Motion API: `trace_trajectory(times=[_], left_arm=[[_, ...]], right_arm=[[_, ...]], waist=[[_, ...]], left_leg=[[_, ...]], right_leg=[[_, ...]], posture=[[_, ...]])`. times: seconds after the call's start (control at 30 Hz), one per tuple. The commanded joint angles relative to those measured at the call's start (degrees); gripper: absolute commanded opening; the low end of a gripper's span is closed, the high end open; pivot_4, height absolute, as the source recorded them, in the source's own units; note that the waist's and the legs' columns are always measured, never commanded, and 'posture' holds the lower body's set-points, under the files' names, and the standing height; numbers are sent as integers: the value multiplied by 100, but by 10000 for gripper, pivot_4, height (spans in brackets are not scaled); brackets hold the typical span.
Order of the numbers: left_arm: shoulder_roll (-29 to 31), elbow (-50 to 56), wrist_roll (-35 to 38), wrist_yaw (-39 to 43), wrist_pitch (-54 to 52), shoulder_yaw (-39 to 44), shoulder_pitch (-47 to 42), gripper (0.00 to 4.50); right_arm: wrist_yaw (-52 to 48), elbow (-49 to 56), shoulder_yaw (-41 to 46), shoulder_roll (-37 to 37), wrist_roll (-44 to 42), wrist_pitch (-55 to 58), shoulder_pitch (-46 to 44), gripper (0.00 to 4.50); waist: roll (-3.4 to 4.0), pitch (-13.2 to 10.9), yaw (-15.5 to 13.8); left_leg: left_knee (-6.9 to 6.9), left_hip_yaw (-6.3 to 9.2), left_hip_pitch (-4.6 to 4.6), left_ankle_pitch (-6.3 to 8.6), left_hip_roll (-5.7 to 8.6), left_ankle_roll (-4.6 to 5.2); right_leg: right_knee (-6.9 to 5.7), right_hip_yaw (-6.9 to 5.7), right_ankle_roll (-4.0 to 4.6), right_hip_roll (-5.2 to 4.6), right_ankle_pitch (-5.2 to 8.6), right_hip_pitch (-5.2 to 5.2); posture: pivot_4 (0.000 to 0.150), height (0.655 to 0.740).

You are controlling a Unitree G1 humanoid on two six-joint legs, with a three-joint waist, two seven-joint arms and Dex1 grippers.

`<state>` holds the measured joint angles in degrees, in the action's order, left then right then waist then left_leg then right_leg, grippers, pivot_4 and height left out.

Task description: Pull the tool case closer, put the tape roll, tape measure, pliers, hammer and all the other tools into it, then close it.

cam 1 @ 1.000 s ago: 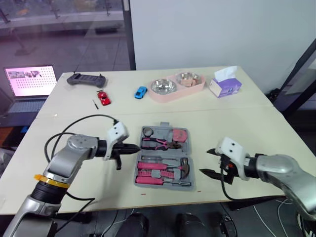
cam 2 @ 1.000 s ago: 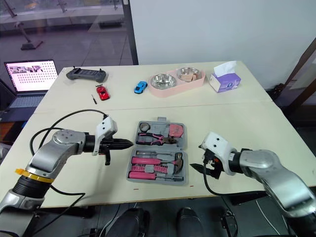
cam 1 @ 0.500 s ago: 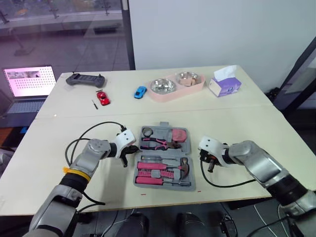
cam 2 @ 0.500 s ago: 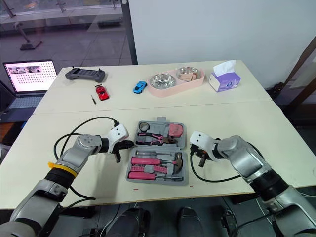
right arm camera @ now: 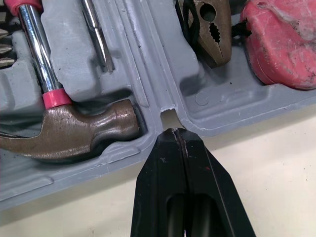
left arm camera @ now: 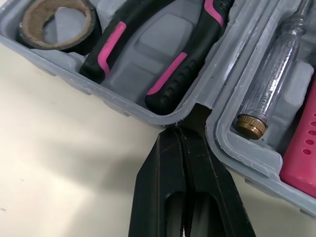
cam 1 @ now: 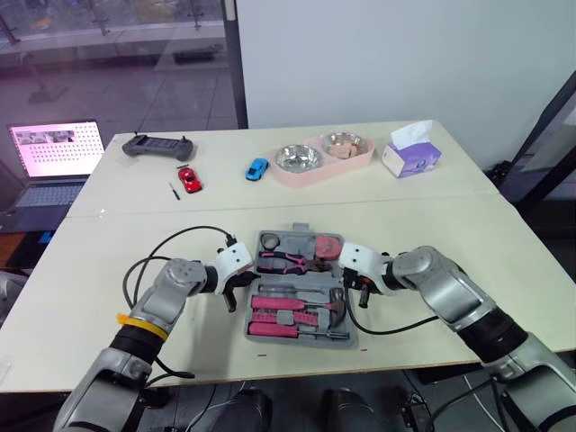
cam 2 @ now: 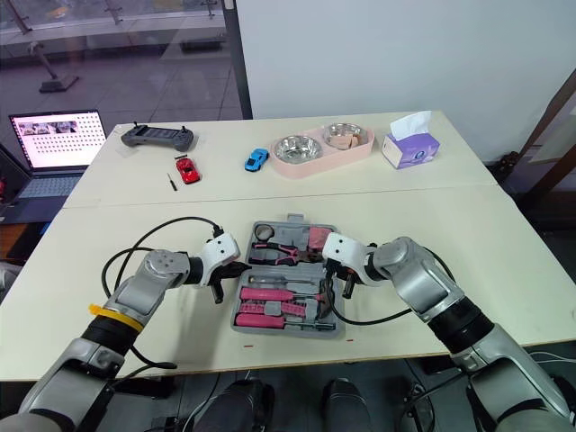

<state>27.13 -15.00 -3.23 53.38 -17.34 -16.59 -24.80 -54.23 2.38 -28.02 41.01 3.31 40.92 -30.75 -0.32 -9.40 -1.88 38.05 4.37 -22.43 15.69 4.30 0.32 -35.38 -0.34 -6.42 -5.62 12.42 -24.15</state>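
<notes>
- Tools look packed: tape roll [left arm camera: 54,19], pliers [left arm camera: 163,54], hammer [right arm camera: 74,126] and tape measure [right arm camera: 284,44] are all seated, but pulling the tool case [right arm camera: 148,59] closer seems to be the step in hand.
- The left gripper [left arm camera: 185,133], fingers pressed together, noses into the hinge notch. The right gripper [right arm camera: 174,133] does likewise on the opposite side.
- The case lies open on the counter [cam 1: 432,234], between both tips.
- Next: pull the open case closer. Actual contact is hard to tell.
</notes>
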Motion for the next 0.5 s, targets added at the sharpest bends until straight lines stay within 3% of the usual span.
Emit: trace_trajectory(times=[0.03,0.5], left_arm=[[-45,526,123,349,-252,-378,477,0],[354,1472,263,249,-776,-182,1341,0]], right_arm=[[-248,557,-138,-84,-51,-125,65,288],[-307,1297,-19,-1,-63,226,559,288]], waist=[[3,3,9],[12,16,130]], left_leg=[[-1,0,0,0,0,0],[-8,3,2,3,-4,2]], right_leg=[[1,0,0,0,0,-1],[4,1,0,-1,2,0]], posture=[[1500,7400],[1500,7400]])
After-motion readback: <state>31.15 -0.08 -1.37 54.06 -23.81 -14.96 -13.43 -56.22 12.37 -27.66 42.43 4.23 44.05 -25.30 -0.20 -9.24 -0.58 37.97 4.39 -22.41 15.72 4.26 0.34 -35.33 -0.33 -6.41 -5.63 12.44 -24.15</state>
